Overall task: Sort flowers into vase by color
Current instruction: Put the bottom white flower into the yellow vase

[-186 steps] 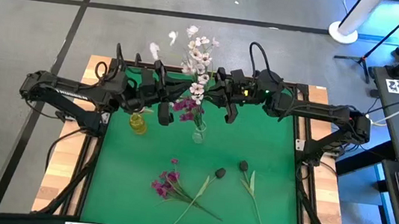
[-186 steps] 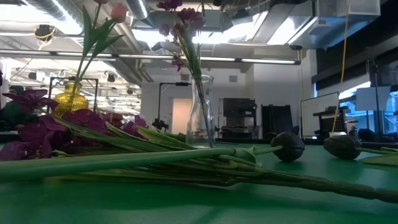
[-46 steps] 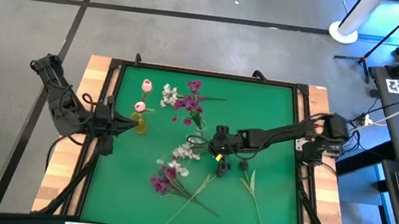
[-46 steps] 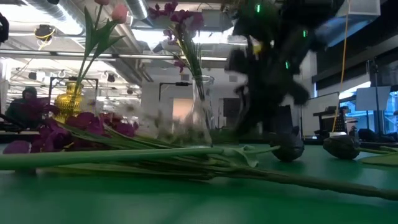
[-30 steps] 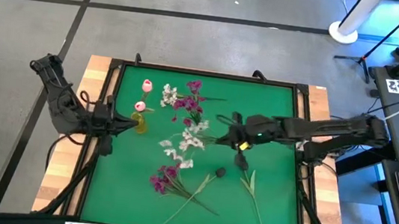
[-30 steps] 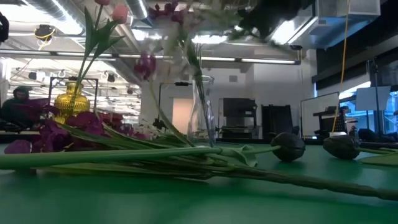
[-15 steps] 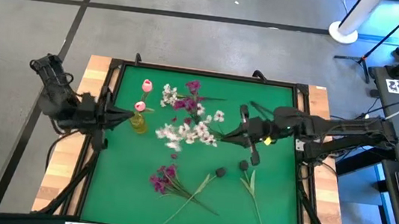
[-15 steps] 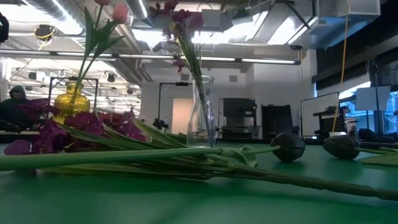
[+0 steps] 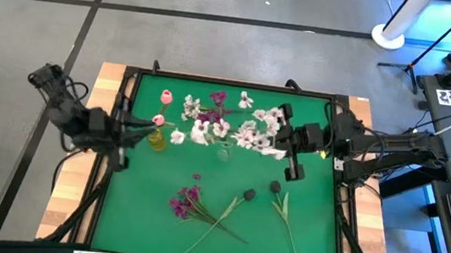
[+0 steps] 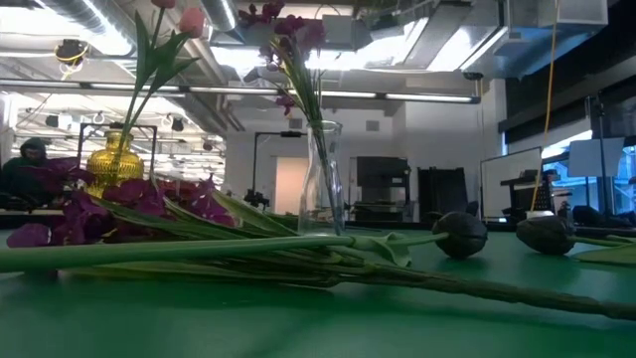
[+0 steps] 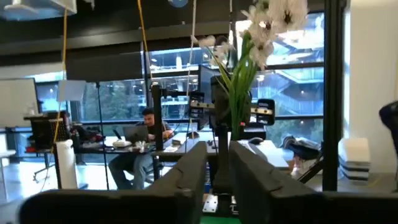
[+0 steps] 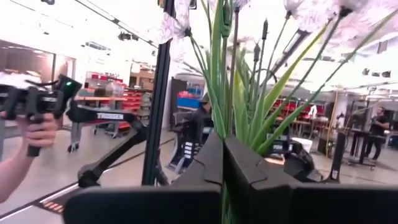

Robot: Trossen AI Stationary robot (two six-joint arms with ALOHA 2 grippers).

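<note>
Papery white sprigs now aloft

Robotics lab or workshop in an open industrial hall. Exposed ceiling ducts, strip lights, grey concrete floor with taped lines. Green-topped work table on a wooden frame. Beyond the pincer: desks, a seated person at a laptop, monitors, red storage racks, camera stands, large windows.
</note>
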